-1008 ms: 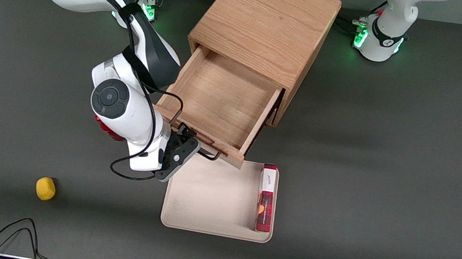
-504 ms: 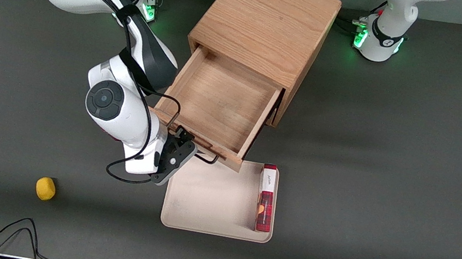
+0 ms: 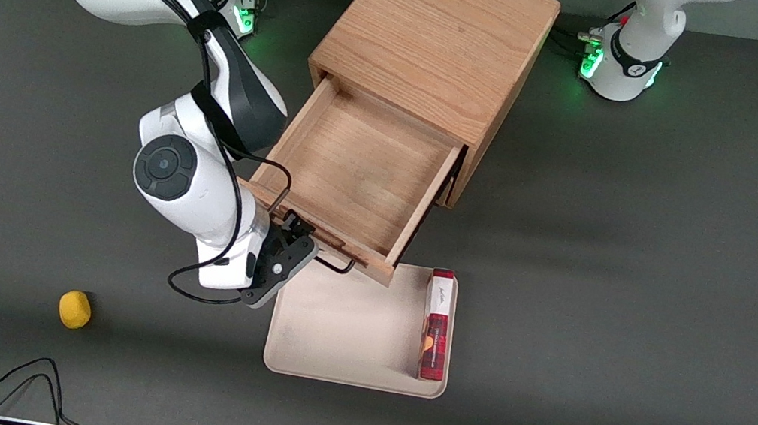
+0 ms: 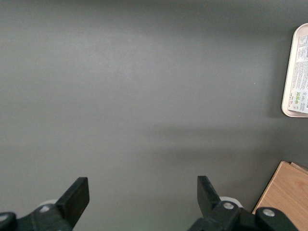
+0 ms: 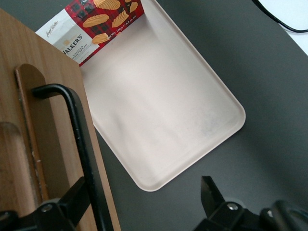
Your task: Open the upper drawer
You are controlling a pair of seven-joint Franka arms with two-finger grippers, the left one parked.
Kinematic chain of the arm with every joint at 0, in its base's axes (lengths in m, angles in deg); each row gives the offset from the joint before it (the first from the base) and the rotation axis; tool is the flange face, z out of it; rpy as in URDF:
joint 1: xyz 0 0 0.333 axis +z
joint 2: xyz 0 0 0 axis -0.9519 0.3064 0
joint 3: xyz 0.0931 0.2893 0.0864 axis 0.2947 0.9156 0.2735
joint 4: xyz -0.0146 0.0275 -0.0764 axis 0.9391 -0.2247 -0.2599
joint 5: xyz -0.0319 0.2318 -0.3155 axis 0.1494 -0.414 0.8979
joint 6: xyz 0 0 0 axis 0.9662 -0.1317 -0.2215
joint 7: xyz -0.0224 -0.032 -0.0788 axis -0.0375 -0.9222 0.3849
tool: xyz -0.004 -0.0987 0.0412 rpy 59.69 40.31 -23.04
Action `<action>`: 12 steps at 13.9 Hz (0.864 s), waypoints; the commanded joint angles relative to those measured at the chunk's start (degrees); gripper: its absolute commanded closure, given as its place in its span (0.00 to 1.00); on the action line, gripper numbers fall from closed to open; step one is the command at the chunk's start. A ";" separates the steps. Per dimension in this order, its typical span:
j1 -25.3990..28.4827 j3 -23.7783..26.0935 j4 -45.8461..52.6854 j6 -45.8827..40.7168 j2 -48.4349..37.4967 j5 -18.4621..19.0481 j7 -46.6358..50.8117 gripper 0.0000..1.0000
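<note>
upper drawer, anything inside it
The upper drawer is pulled out and shows only bare wood; the part still under the cabinet top is hidden. The claw is at its black handle, open.

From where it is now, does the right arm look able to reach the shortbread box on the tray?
Probably yes. The gripper sits open at the upper drawer handle, high above the tray; the shortbread box lies uncovered along the tray's edge, with nothing between.

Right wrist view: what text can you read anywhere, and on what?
"WALKER'S" on the red tartan biscuit box lying in the beige tray.
Script line above it on the box's white end: too blurred to read.
Box's fine print: too small.
Upper drawer, pincer at its handle: no text.
</note>
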 commanded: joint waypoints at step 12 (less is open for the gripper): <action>-2.57 -0.27 1.32 -22.16 -14.08 -0.12 12.65 0.00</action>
